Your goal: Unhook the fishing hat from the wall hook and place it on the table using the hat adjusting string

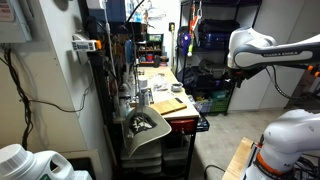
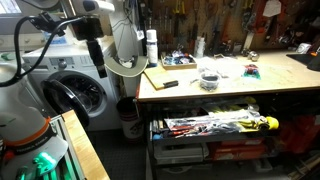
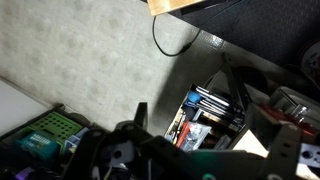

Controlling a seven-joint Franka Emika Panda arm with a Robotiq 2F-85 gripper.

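Looking at an exterior view, the floppy khaki-olive fabric fishing hat (image 1: pixel 143 122) hangs at the near end of the long table (image 1: pixel 168 84) with the light wooden top. In an exterior view your black gripper (image 2: pixel 99 68) points down over the floor, touching nothing. Wrist view: jaws spread wide, nothing between them.

One fishing hat (image 1: pixel 148 122), one table (image 2: pixel 280 82)
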